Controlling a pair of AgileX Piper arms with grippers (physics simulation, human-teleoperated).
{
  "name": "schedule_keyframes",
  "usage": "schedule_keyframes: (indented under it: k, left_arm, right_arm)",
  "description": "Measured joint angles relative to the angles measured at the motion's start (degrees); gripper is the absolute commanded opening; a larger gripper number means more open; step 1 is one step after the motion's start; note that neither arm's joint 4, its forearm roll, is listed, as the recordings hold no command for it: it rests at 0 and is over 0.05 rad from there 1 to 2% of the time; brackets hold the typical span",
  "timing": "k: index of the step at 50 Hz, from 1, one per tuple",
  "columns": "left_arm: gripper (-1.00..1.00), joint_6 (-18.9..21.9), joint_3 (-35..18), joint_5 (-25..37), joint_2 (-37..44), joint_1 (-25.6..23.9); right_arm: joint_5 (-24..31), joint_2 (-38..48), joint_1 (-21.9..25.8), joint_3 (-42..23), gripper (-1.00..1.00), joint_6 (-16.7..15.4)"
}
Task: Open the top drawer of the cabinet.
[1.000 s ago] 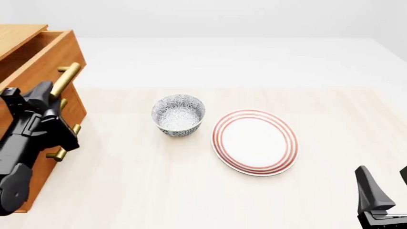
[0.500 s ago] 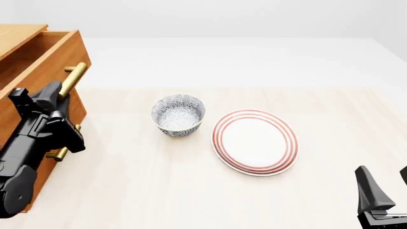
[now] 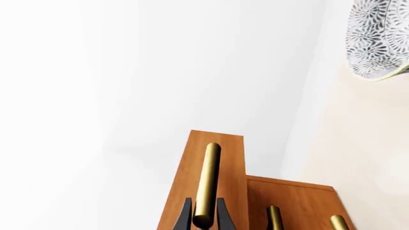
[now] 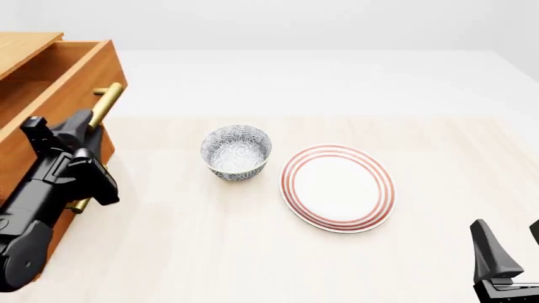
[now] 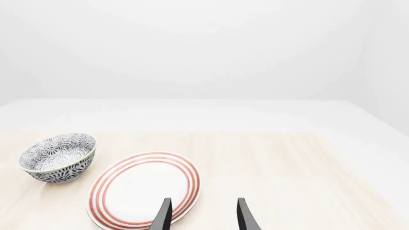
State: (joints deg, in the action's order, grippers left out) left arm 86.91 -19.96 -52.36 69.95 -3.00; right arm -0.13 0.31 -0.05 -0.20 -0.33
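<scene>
The cabinet point(image 4: 21, 47) stands at the table's left edge. Its top drawer point(image 4: 63, 79) is orange-brown wood and stands pulled out to the right, its inside open from above. My left gripper point(image 4: 91, 125) is shut on the drawer's brass bar handle point(image 4: 107, 104). In the left wrist view the black fingertips point(image 3: 186, 218) clamp the handle point(image 3: 208, 182) near its lower end. The lower drawers' brass handles point(image 3: 275, 218) show beside it. My right gripper point(image 5: 201, 215) is open and empty, low at the table's front right, far from the cabinet.
A blue-patterned white bowl point(image 4: 236, 151) stands at mid-table, close to the drawer's front. A white plate with red rings point(image 4: 337, 187) lies to its right. Both show in the right wrist view, the bowl point(image 5: 57, 158) and the plate point(image 5: 143, 194).
My left gripper has moved right with the handle in it, and the top drawer has slid further out of the cabinet. The right arm has not moved.
</scene>
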Motion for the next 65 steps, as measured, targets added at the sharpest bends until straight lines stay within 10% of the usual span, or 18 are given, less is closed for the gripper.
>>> schedule_keyframes:
  k: [25, 26, 49, 65]
  left_arm:
    - [-1.0, 0.41, 2.19, 3.85, -5.45, -3.52]
    - [1.0, 0.41, 2.31, 4.09, -5.77, -3.65]
    - [1.0, 0.03, 3.93, 7.57, -13.98, -9.02]
    - [1.0, -9.78, -2.09, 24.83, -26.74, -11.03]
  right_arm:
    - [0.0, 0.0, 0.0, 0.0, 1.0, 0.0]
    - [0.0, 0.0, 0.0, 0.0, 1.0, 0.0]
    - [0.0, 0.0, 0.0, 0.0, 1.0, 0.0]
    - [0.0, 0.0, 0.0, 0.0, 1.0, 0.0]
